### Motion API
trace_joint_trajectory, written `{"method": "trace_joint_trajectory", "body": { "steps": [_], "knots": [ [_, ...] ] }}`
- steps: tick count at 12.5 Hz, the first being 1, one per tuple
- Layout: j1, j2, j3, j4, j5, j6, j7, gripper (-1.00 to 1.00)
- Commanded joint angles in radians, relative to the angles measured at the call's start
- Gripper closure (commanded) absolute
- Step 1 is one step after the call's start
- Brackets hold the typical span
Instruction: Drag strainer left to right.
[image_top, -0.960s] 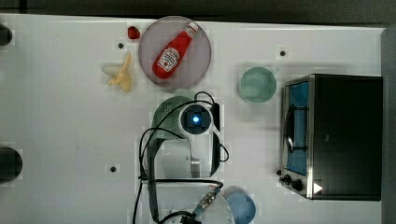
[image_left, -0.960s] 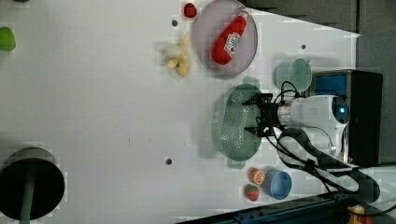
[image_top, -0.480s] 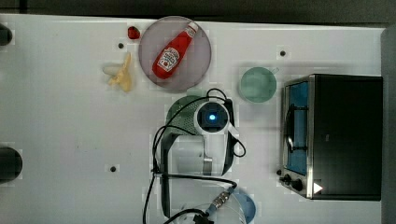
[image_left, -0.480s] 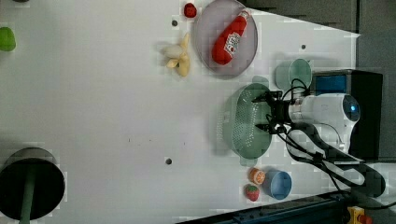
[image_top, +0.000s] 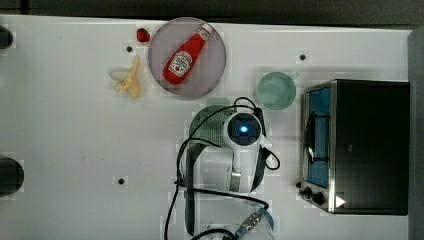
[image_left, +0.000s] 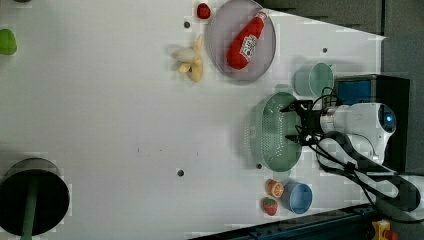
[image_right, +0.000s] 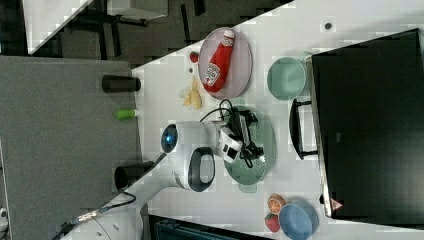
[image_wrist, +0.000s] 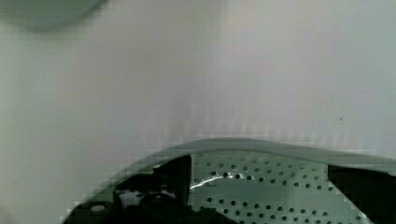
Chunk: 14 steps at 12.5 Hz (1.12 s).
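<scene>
The strainer, a pale mint-green oval colander with a holed basin, lies on the white table between the mint cup and the blue bowl. In the top view the strainer is half hidden under my wrist. My gripper hangs over the strainer's side nearest the oven, fingers spread wide and reaching down into the basin. The wrist view has the holed strainer between two dark fingers that stand far apart, nothing pinched. The right view places the gripper above the strainer.
A round mint cup stands close to the strainer. A black toaster oven fills the top view's right. A grey plate holds a ketchup bottle. A toy banana lies nearby; a blue bowl sits with small toy fruit.
The arm and the strainer have slid toward the top view's right, closer to the cup and oven. The fingers have spread a little wider.
</scene>
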Motion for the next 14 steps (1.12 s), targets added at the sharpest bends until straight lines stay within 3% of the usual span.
{"method": "trace_joint_trajectory", "body": {
  "steps": [1,4,8,11,14],
  "knots": [
    [-0.009,-0.047,0.017,0.014,0.011,-0.015,-0.069,-1.00],
    [-0.007,-0.177,0.084,0.016,0.011,-0.159,-0.092,-1.00],
    [-0.004,-0.415,0.163,0.015,0.011,-0.303,-0.322,-1.00],
    [-0.005,-0.593,0.174,0.015,0.011,-0.422,-0.494,-1.00],
    [-0.005,-0.767,0.172,0.038,0.011,-0.634,-0.520,-1.00]
  ]
}}
